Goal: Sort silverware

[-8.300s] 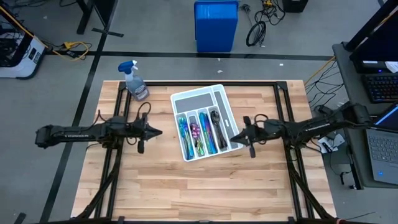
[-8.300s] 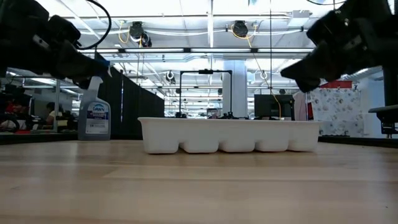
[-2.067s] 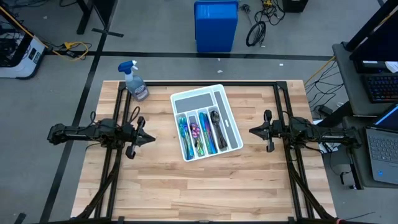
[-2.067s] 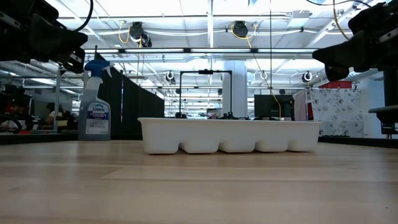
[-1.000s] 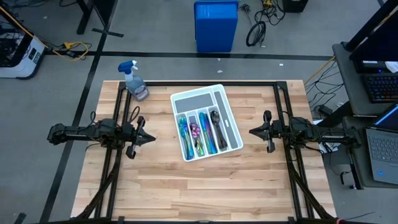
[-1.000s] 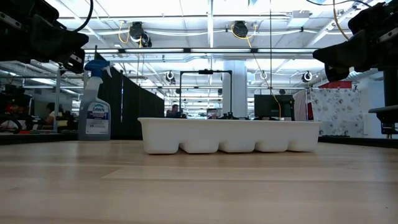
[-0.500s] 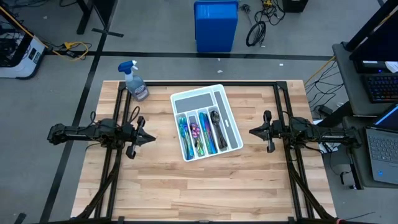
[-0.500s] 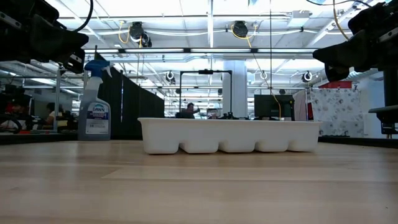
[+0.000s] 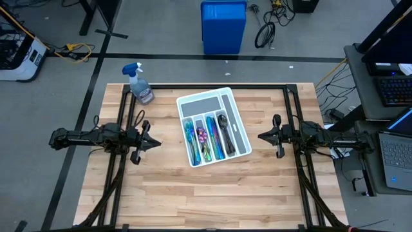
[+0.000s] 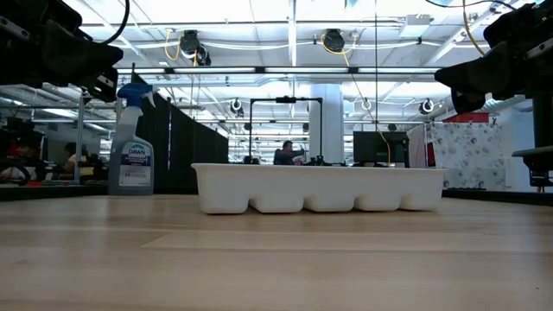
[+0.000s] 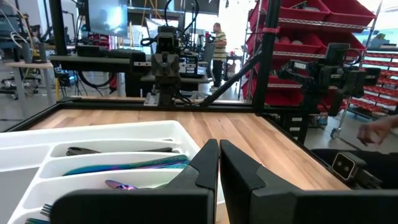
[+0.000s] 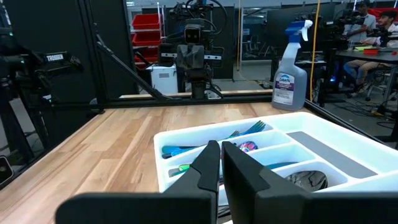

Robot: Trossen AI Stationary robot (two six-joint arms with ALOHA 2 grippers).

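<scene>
The silverware [image 9: 209, 136] lies in the narrow compartments of a white tray [image 9: 237, 104] at the table's middle: blue-teal forks, small rainbow-purple spoons, iridescent blue knives, dark spoons. The left wrist view shows a knife [image 11: 127, 165] and a dark spoon [image 11: 118, 150] in their slots. My left gripper [image 9: 159, 144] is shut, level, over the table's left side, pointing at the tray. My right gripper [image 9: 259, 136] is shut, level, over the right side, facing the tray. Neither touches anything.
A spray bottle [image 9: 140, 84] stands at the table's far left corner. A blue bin [image 9: 223, 27] sits on the floor beyond the far edge. Bare wood [image 9: 212, 193] spreads near the front edge. People show in the room behind.
</scene>
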